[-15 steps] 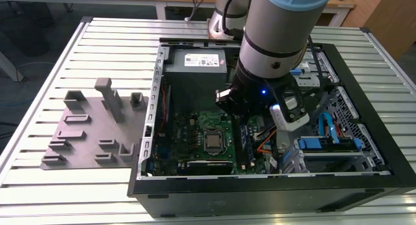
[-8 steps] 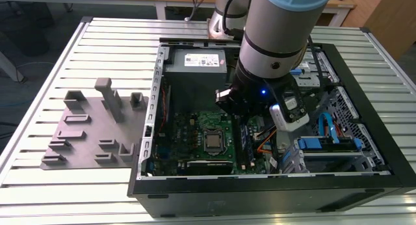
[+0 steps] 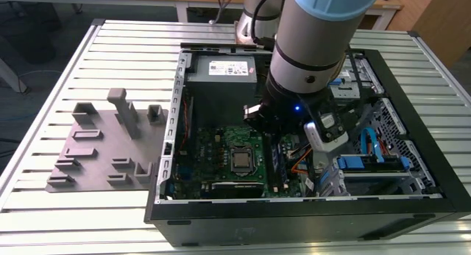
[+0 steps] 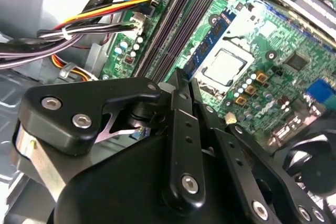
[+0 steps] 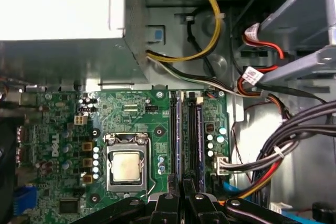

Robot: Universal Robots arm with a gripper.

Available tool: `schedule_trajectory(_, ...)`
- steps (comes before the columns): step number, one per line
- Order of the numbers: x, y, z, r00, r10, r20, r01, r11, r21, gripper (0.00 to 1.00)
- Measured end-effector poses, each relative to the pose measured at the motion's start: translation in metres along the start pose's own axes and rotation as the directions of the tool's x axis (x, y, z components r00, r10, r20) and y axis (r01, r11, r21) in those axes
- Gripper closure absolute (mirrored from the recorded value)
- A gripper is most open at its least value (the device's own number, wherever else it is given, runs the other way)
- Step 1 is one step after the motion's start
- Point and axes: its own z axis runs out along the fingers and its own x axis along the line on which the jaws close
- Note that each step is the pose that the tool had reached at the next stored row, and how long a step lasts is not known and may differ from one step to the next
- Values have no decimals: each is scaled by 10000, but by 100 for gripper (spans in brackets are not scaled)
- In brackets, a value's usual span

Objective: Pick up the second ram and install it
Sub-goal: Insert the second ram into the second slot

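The second ram [image 5: 177, 135] is a slim blue strip with dark chips. It is held upright in my gripper above the motherboard [image 5: 131, 111]. In the second wrist view the second ram [image 4: 210, 40] runs away from my gripper [image 4: 180, 77], whose black fingers are drawn together right at the strip's near end. In the first wrist view my gripper [image 5: 181, 186] sits over that same end, shut, with the strip's end between the tips. From the exterior view the second ram [image 3: 277, 162] lies just below my arm [image 3: 309, 56].
The open computer case [image 3: 176, 128] walls me in. Bundled cables [image 5: 283, 145] and drive bays [image 3: 372, 161] crowd one side, and the power supply [image 3: 224, 73] is at the back. A grey fixture tray [image 3: 103, 150] sits on the exterior view's left on the slatted table [image 3: 44, 100].
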Motion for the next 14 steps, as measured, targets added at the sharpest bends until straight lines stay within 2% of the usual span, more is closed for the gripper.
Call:
schedule_trajectory(3,1,-4,46,9992,-390,-39,390,9992,-2,89)
schedule_trajectory(14,3,-39,227,9993,-366,-37,366,9993,-3,89)
